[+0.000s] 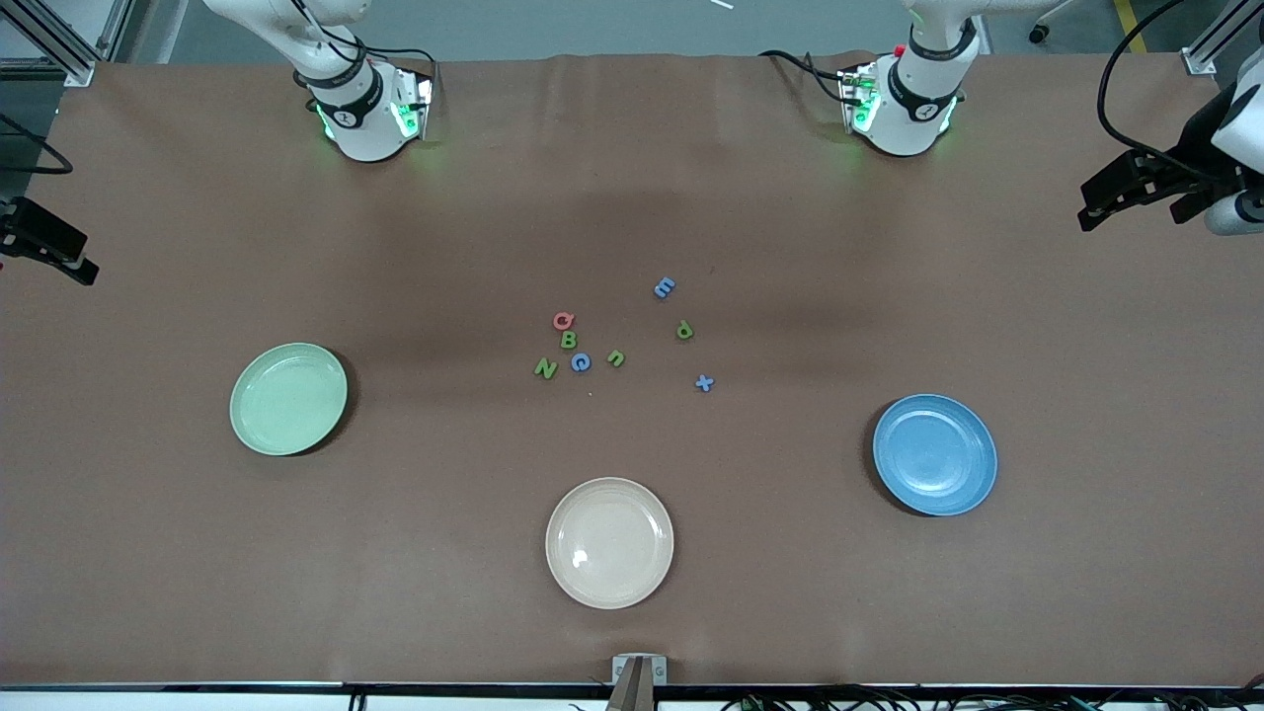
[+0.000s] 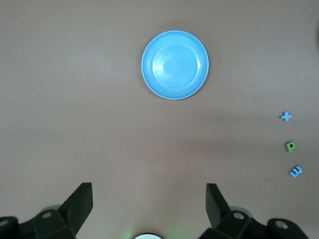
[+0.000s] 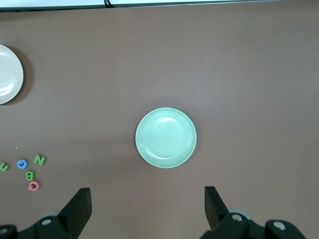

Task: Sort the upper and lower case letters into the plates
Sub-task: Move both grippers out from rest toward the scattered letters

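Starting at the right arm's end: right gripper point(image 3: 147, 211) spread wide, empty, over bare table; mint plate point(image 1: 288, 399) empty. Letters point(image 1: 581, 362) clustered mid-table, at 12 o'clock from the cream plate point(image 1: 609, 542). Blue plate point(image 1: 934, 454) empty. Left gripper point(image 2: 149, 206) likewise spread, empty, arm waiting.

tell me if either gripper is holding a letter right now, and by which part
Nothing is held. The left gripper and the right gripper are both open and empty, up over bare table.
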Controlling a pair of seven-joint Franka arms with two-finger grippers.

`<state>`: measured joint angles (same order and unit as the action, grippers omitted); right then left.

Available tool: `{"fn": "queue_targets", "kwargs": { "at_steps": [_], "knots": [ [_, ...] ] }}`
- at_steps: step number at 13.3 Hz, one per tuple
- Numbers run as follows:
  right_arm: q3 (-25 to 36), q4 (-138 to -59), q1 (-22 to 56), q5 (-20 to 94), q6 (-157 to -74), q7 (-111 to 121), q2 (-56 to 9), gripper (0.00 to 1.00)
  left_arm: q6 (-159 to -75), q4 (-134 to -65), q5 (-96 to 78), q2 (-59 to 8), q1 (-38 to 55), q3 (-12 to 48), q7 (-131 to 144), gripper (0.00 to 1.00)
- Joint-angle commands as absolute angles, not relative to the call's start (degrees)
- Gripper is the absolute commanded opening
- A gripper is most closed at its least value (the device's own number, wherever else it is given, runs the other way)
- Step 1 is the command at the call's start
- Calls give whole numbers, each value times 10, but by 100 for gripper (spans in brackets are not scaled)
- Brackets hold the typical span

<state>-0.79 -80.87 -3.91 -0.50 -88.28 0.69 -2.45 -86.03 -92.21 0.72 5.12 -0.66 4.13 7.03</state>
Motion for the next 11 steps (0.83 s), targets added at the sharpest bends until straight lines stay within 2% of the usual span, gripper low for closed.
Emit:
{"fn": "queue_targets", "kwargs": {
  "at_steps": [1,4,8,11],
  "knots": [
    [-11,-813,-45,0,-883,8,-18,100,-856,-911,5,47,-9,40,60,100],
    [-11,-813,-45,0,-883,8,-18,100,-856,-897,15,44,-10,40,60,100],
    [-11,-813,-44,2,-883,5,-18,100,-863,-894,4,-21,5,52,69,100],
    [-15,-815,-33,11,-885,2,-32,100,-941,-916,3,-74,45,79,134,100]
  ]
}}
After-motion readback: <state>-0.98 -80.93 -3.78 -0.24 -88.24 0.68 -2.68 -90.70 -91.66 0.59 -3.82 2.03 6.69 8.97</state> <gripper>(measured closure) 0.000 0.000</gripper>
